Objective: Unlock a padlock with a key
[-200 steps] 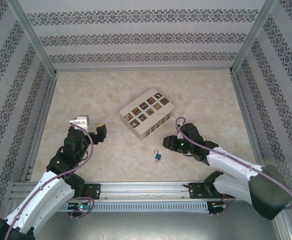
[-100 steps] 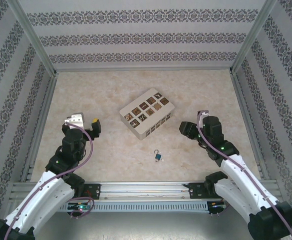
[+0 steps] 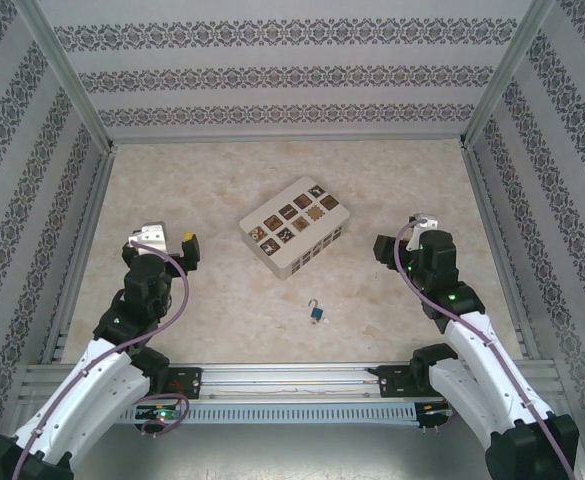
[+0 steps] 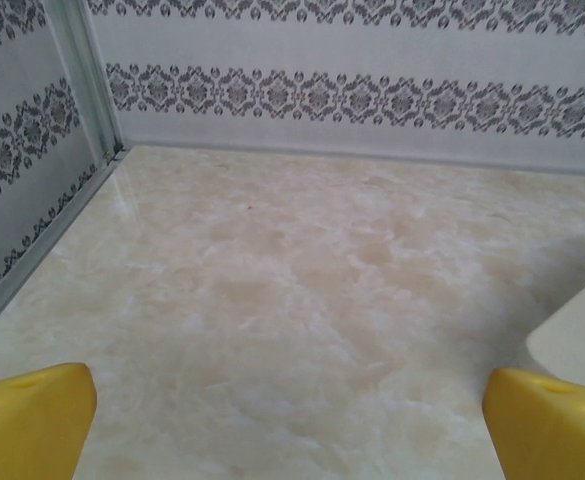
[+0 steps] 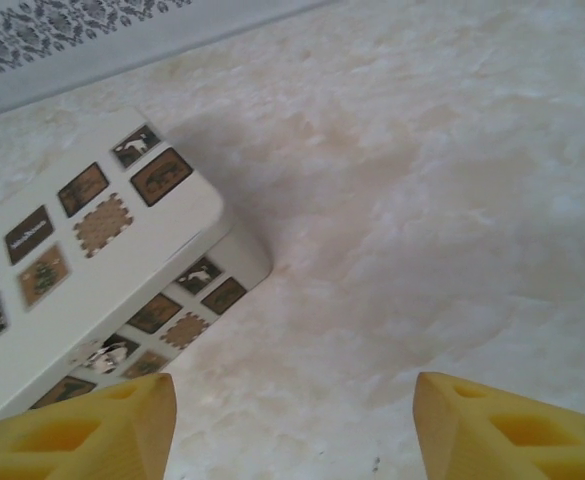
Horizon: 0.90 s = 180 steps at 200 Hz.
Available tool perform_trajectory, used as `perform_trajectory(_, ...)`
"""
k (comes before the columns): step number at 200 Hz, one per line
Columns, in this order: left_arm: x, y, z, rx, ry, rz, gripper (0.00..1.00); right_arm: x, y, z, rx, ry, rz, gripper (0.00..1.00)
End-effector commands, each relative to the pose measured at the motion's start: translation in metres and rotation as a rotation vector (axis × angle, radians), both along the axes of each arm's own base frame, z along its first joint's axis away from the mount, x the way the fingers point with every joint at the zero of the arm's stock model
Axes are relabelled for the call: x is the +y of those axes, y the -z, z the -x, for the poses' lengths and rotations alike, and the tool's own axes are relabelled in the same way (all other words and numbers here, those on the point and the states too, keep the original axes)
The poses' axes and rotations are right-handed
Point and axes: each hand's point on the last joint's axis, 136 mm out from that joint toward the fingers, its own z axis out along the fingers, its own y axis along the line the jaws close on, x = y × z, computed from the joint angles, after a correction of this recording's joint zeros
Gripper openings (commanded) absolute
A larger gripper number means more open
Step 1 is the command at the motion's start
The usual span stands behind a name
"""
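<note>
The cream box [image 5: 92,280] with brown picture tiles lies at 9 to 10 o'clock on the pale marbled table [image 5: 422,180]. The right end effector [image 5: 292,430] shows yellow fingertips [image 5: 82,430] at 7 and 5 o'clock, spread apart over bare table. A patterned wall [image 5: 62,35] edges 11 o'clock.

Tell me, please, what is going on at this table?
Two robot arms are set up to unlock a small teal padlock, but neither is handling anything at this moment. The padlock lies on the table between the arms, just in front of the cream box. The left gripper and the right gripper both hang open and empty, one on each side of the box. The key is too small to pick out.
</note>
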Motion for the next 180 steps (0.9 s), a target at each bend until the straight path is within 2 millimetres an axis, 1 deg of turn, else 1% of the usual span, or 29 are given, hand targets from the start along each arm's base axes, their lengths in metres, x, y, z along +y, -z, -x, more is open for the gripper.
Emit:
perform_trajectory(1, 0.005, 0.006, -0.002, -0.01, -0.021, 0.031, 0.99, -0.015, 0.007, -0.008, -0.038, 0.029, 0.099, 0.68)
perform_trajectory(29, 0.011, 0.016, -0.002, 0.014, -0.039, 0.041, 0.99, -0.026, 0.015, -0.016, -0.063, 0.051, 0.165, 0.76)
perform_trajectory(40, 0.012, 0.019, -0.002, 0.018, -0.044, 0.047, 0.99, -0.031, 0.017, -0.019, -0.074, 0.069, 0.18, 0.81)
perform_trajectory(73, 0.017, 0.022, -0.004, 0.013, -0.058, 0.077, 0.99, -0.044, 0.015, -0.033, -0.115, 0.078, 0.227, 0.91)
perform_trajectory(92, 0.021, 0.022, -0.004, 0.009, -0.063, 0.072, 0.99, -0.05, 0.019, -0.042, -0.149, 0.082, 0.258, 0.98)
perform_trajectory(113, 0.028, 0.022, -0.004, 0.008, -0.084, 0.048, 0.99, -0.058, 0.017, -0.055, -0.2, 0.101, 0.263, 0.98)
perform_trajectory(114, 0.028, 0.022, -0.005, 0.008, -0.086, 0.046, 0.99, -0.058, 0.023, -0.053, -0.188, 0.101, 0.265, 0.98)
perform_trajectory(117, 0.029, 0.022, -0.005, 0.008, -0.089, 0.043, 0.99, -0.06, 0.03, -0.053, -0.178, 0.103, 0.266, 0.98)
perform_trajectory(131, 0.034, 0.025, -0.006, 0.02, -0.107, 0.031, 0.99, -0.063, 0.033, -0.059, -0.195, 0.105, 0.275, 0.98)
perform_trajectory(153, 0.04, 0.031, -0.009, 0.043, -0.12, 0.017, 0.99, -0.063, 0.03, -0.07, -0.256, 0.097, 0.283, 0.99)
perform_trajectory(170, 0.045, 0.038, -0.012, 0.062, -0.131, 0.013, 0.99, -0.061, 0.032, -0.078, -0.278, 0.079, 0.277, 0.98)
perform_trajectory(180, 0.048, 0.041, -0.014, 0.07, -0.139, 0.017, 0.99, -0.06, 0.03, -0.083, -0.31, 0.073, 0.271, 0.99)
